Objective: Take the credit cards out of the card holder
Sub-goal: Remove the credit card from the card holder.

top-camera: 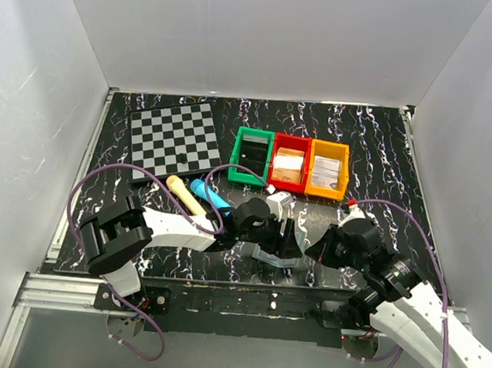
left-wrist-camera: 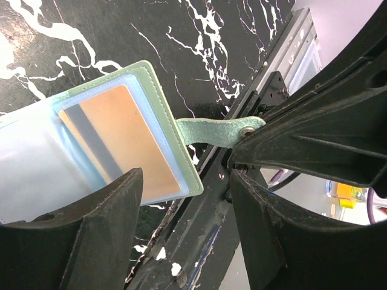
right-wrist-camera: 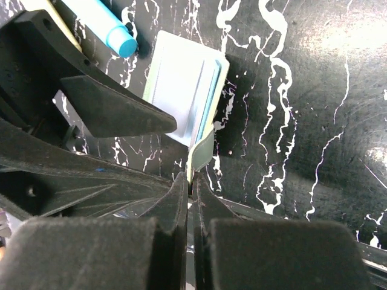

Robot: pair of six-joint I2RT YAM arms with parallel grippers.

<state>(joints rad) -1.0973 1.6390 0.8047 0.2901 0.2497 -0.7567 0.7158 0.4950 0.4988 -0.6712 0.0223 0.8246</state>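
The card holder (left-wrist-camera: 54, 151) lies open near the table's front edge, its pale blue panels up inside a grey-green rim. One credit card (left-wrist-camera: 124, 142), tan with a grey-brown stripe, sits in the panel's sleeve. My right gripper (right-wrist-camera: 192, 184) is shut on the holder's small green tab (left-wrist-camera: 211, 132) and holds it off the surface. My left gripper (left-wrist-camera: 187, 199) is open, its fingers (left-wrist-camera: 84, 241) either side of the holder's near corner. The holder also shows in the right wrist view (right-wrist-camera: 181, 84). In the top view both grippers (top-camera: 286, 239) (top-camera: 311, 248) meet low at the centre and cover the holder.
A checkered board (top-camera: 174, 139) lies at the back left. Green (top-camera: 252, 157), red (top-camera: 289, 164) and orange (top-camera: 327, 170) bins stand in a row behind. A blue marker (top-camera: 210, 196) and a cream stick (top-camera: 185, 194) lie left of the grippers. The front metal rail (left-wrist-camera: 266, 78) runs close by.
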